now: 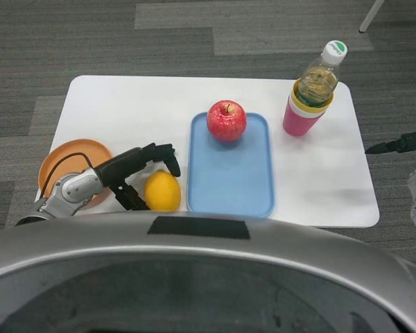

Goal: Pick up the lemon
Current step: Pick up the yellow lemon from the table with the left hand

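One camera, the head view, so it all plays out over the white table (139, 104). Down at the near edge, left of centre, sits the lemon (162, 191), bright yellow, just beside the near left corner of the blue tray (230, 182) and possibly touching its rim. The left hand (137, 173) is right on it: fingers curl down over the lemon's far side, another dark finger drops in on its left, and the fruit sits between them on the table. Whether those fingers actually press on the peel, I cannot tell; nothing is lifted. Behind the left forearm, at the table's near left corner, lies an orange plate (69, 158), partly covered by the arm.

On the tray's far end stands a red apple (227, 121), upright, stem up. Over by the far right corner, a pink cup (301, 114) with a yellow rim holds a clear bottle (320, 75) with a white cap, standing upright inside it.

The right hand (396, 145) pokes in off the table's right edge, over the carpet, well apart from everything; only a dark sliver shows, so how open it is I cannot tell.
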